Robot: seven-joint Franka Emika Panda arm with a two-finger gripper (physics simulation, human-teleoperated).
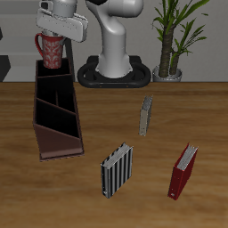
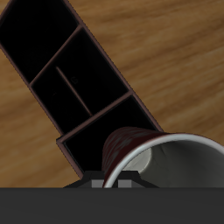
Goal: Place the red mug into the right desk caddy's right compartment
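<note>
My gripper (image 1: 52,37) is shut on the red mug (image 1: 51,51), a speckled red mug with a pale inside, and holds it upright in the air. The mug hangs over the back end of the right desk caddy (image 1: 55,111), a long dark maroon box with slanted partitions that lies on the table. In the wrist view the mug (image 2: 131,150) shows close up, over the caddy's end cell (image 2: 109,122) nearest it. The caddy's other cells (image 2: 52,44) look dark and empty. The mug's handle shows on its left side in the exterior view.
A small grey book (image 1: 145,116) stands mid-table. A striped book (image 1: 117,171) and a red book (image 1: 183,171) stand nearer the front edge. The robot base (image 1: 116,67) and a potted plant (image 1: 174,40) are at the back.
</note>
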